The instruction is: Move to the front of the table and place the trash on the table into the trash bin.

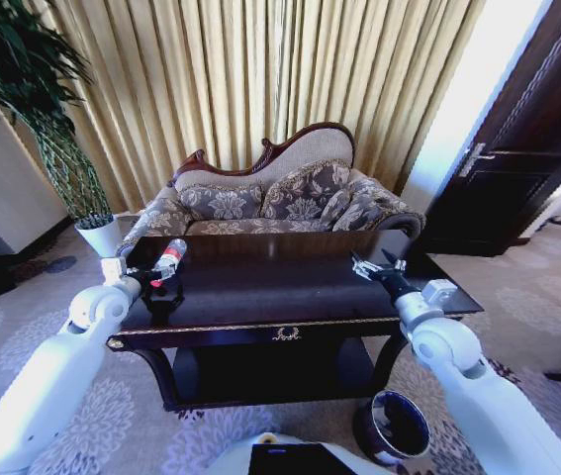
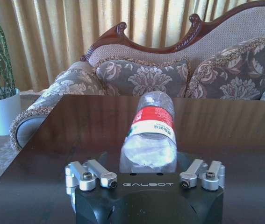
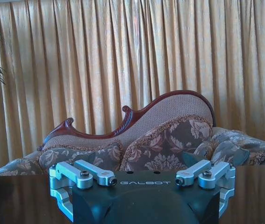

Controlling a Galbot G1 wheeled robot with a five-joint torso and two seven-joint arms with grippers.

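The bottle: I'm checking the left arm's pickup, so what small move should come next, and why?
Probably close the left fingers on it. The left tool has the bottle between its fingers over the table, while the trash bin stands on the floor near the right arm.

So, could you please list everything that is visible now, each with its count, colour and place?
table: one, dark glossy wood with gold trim, in front of the robot
bottle: one, clear with red label, above the table's left part, between the left gripper's fingers
trash bin: one, dark brown, on the carpet near the table's right front leg
sofa: one, floral with carved wood frame, behind the table
plant: one, green in a white pot, left of the sofa
curtains: golden, behind the sofa
door: one, dark, at right
left gripper: still mostly open, closing around the bottle
right gripper: open, over the table's right part
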